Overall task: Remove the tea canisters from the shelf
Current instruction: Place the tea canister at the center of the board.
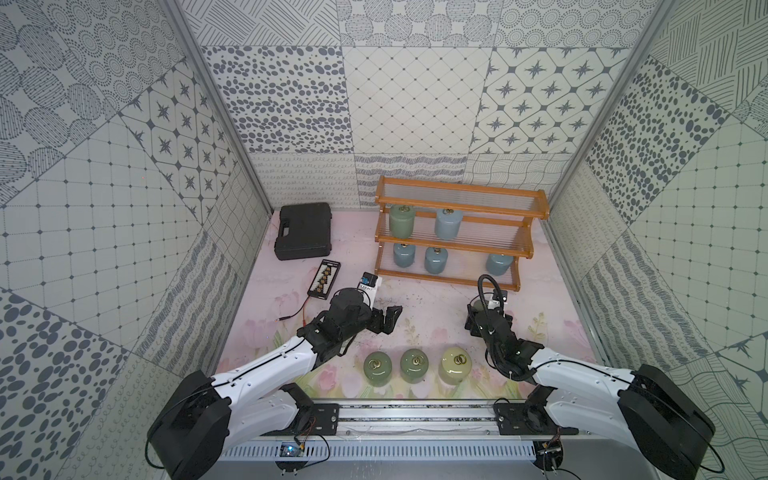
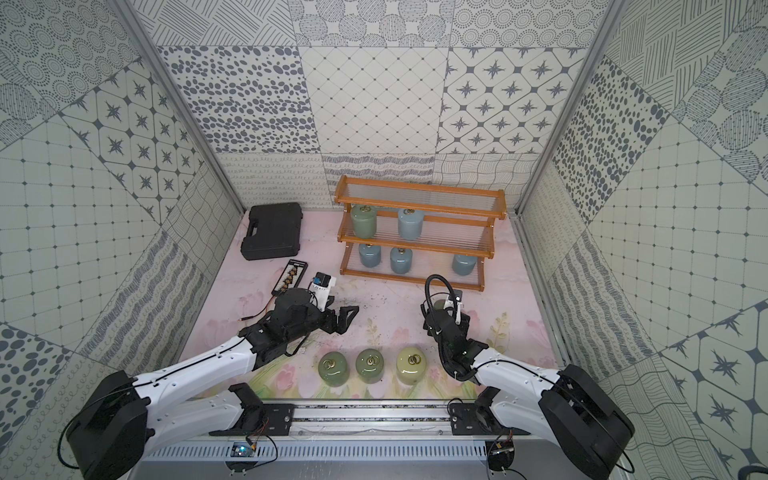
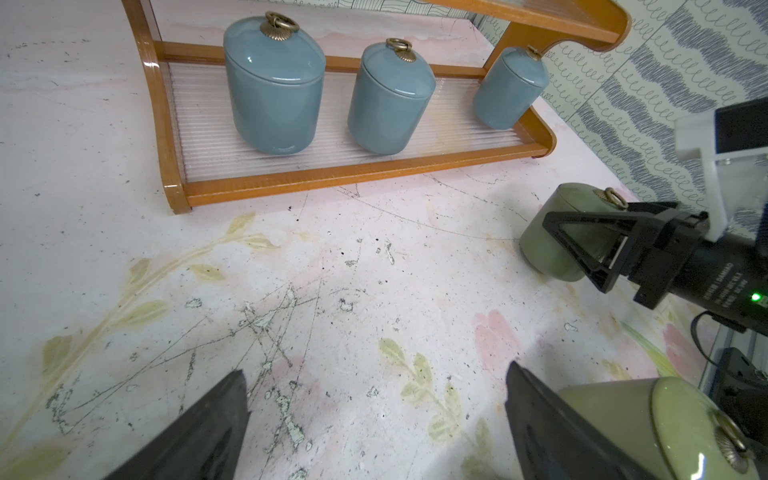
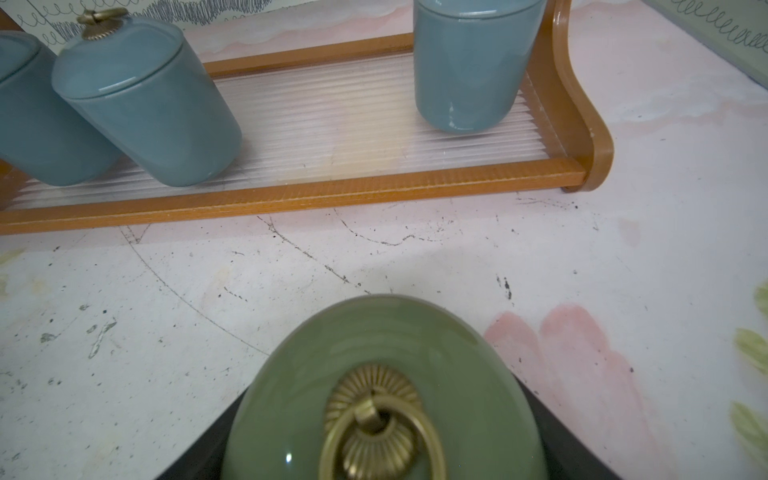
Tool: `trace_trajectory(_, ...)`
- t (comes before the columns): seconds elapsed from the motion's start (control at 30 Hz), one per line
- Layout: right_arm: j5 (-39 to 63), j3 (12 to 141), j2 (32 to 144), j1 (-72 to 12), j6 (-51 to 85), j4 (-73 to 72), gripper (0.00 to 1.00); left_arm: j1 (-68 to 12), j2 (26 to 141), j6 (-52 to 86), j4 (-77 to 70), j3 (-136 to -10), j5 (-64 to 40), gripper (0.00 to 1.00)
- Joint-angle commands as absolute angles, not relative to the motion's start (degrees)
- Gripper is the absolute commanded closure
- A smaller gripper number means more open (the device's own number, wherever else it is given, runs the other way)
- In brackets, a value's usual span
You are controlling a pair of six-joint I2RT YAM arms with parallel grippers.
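The wooden shelf [image 1: 457, 192] stands at the back right with five tea canisters on it. A sage green one [image 1: 401, 222] and a pale blue one [image 1: 449, 224] are on the middle tier. Three pale blue ones [image 3: 274, 91] [image 3: 390, 104] [image 3: 509, 87] are on the lowest tier. My right gripper [image 1: 482, 309] is open around another sage green canister [image 4: 382, 345], which is upright just in front of the shelf's right end. Two green canisters [image 1: 377, 369] [image 1: 414, 365] and a cream one [image 1: 456, 365] stand near the front edge. My left gripper [image 3: 376, 370] is open over bare table.
A black plastic case [image 1: 303, 230] lies at the back left. A black connector board [image 1: 324, 277] with a loose cable lies in front of it. Patterned walls close in both sides and the back.
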State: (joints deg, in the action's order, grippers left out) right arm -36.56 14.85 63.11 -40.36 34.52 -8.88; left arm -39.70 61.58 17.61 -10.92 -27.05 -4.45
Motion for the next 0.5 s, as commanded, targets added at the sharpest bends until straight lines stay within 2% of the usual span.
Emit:
trace_trajectory(0.0, -37.3, 14.6, 62.8, -41.2, 36.1, -11.8, 0.11, -39.6, 61.9, 18.0, -11.1, -26.8, -4.0, 0.0)
trace_trajectory(0.1, -37.2, 14.5, 62.2, -41.3, 36.1, -11.2, 0.04, -39.6, 62.0, 18.0, -11.2, -26.6, -3.7, 0.0)
trace_trajectory(0.2, -37.1, 14.2, 61.8, -41.5, 36.3, -10.6, 0.0, -39.6, 61.9, 18.2, -11.5, -26.4, -3.2, 0.0)
trace_trajectory(0.47, -36.0, 15.9, 55.9, -41.5, 36.8, -3.9, 0.0, -39.6, 61.6, 18.6, -11.4, -26.1, -3.2, 0.0)
